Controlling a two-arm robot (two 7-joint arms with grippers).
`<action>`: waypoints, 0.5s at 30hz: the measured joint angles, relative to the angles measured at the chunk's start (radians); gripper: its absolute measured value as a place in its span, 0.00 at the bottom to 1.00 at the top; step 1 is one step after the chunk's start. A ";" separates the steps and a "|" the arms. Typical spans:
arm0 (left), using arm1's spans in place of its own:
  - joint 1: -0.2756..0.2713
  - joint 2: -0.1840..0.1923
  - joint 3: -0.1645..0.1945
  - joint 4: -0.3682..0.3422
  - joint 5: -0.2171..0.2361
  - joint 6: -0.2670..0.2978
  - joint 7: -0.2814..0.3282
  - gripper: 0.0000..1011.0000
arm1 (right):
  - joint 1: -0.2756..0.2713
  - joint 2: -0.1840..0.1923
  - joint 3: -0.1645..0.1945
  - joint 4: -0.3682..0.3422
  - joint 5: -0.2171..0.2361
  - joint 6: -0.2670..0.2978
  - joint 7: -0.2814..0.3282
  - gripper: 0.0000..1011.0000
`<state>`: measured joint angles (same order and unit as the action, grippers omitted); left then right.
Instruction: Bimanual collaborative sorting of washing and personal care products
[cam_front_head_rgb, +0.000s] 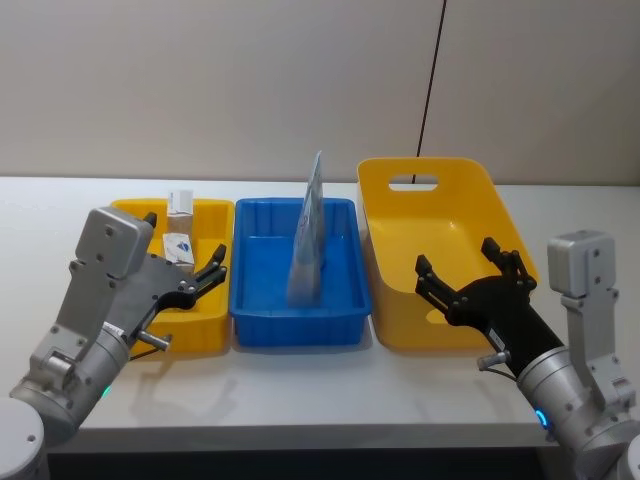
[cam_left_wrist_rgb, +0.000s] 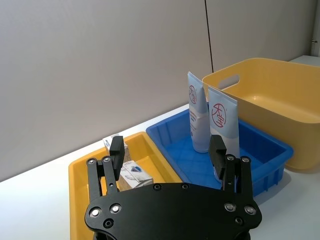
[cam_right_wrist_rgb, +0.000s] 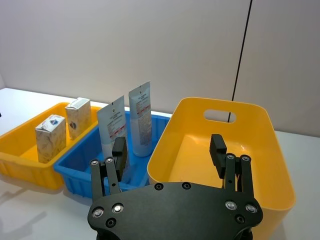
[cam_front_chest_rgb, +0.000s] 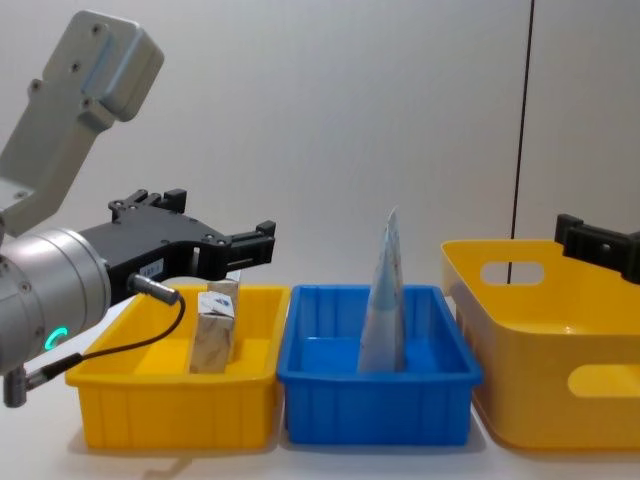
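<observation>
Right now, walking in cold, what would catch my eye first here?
Likely the two pale pouches standing upright in the central blue tray, with a yellow tray of cream cartons to its left and a large yellow basket to its right. Then the open black grippers: the left gripper over the yellow tray, the right gripper at the basket's near wall.

Nearer pouch (cam_left_wrist_rgb: 223, 137): a red ring holding red Chinese characters. The upper one reads 大 and the lower is unclear. It stands just beyond one fingertip of the left gripper (cam_left_wrist_rgb: 166, 147).
Farther pouch (cam_left_wrist_rgb: 196, 122): the same red ring mark, seen at a slant, behind the first.
Backs of the two pouches (cam_right_wrist_rgb: 113, 127): blocks of fine print with red bars, unreadable, beyond the right gripper (cam_right_wrist_rgb: 167, 144).
Small carton (cam_left_wrist_rgb: 135, 175): a blue emblem with no legible words, beside the left gripper's other finger.
</observation>
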<state>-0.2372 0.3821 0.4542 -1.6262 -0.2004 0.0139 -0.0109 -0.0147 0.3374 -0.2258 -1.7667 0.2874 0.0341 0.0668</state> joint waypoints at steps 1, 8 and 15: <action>0.000 0.000 0.000 0.000 0.000 0.000 0.000 0.99 | 0.000 0.000 0.000 0.000 0.000 0.000 0.000 0.99; 0.000 0.000 0.000 0.000 0.000 0.000 0.000 0.99 | 0.000 0.000 0.000 0.000 0.000 0.000 0.000 0.99; 0.000 0.000 0.000 0.000 0.000 0.000 0.000 0.99 | 0.000 0.000 0.000 0.000 0.000 0.000 0.000 0.99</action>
<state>-0.2372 0.3821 0.4542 -1.6262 -0.2004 0.0139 -0.0110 -0.0146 0.3375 -0.2259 -1.7668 0.2873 0.0340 0.0668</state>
